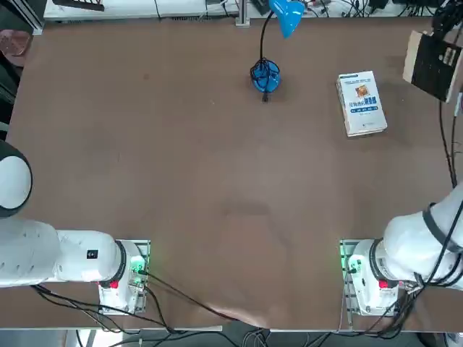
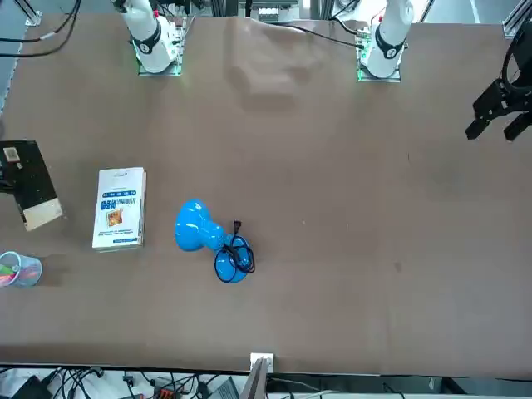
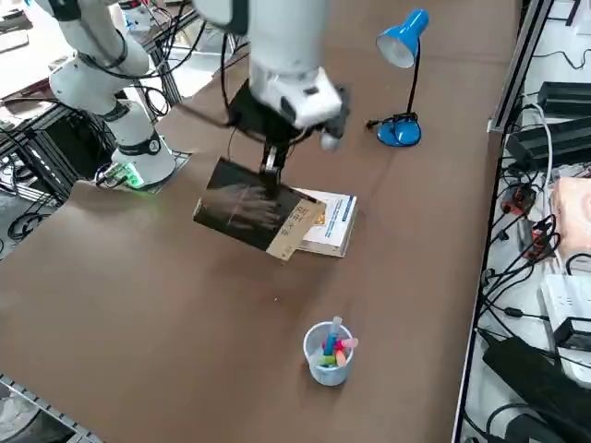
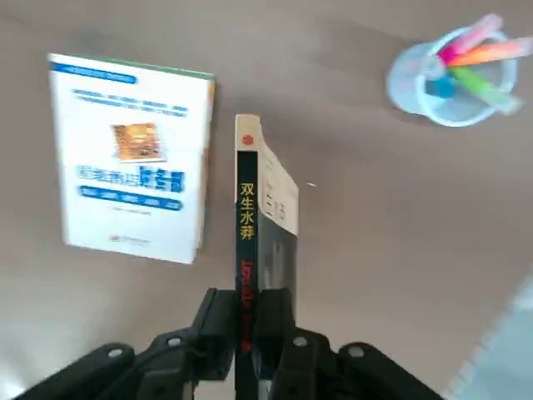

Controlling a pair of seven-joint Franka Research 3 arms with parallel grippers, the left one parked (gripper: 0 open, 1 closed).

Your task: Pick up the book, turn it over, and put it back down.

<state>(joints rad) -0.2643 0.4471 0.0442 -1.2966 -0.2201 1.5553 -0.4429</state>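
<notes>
Black-covered book point(image 4: 260, 225) hangs clamped tight in the right claw point(image 4: 250, 329), lifted off the tabletop point(image 4: 375, 217); turning over and setting down remain.

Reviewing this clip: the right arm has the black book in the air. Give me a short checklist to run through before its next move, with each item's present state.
1. Grip: right gripper shut on the black book with yellow spine lettering, clamped midway along its spine. Ok.
2. Book clear of the brown table: it hangs tilted in the air. Ok.
3. Set-down spot: the white paperback with blue title text lies off to one side of the held book. Ok if lowered straight down.
4. Clear plastic cup of coloured markers: upright, apart from both books. Ok.
5. Blue desk lamp: stands farther along the table. Ok.
6. Flip completed: not yet.
</notes>
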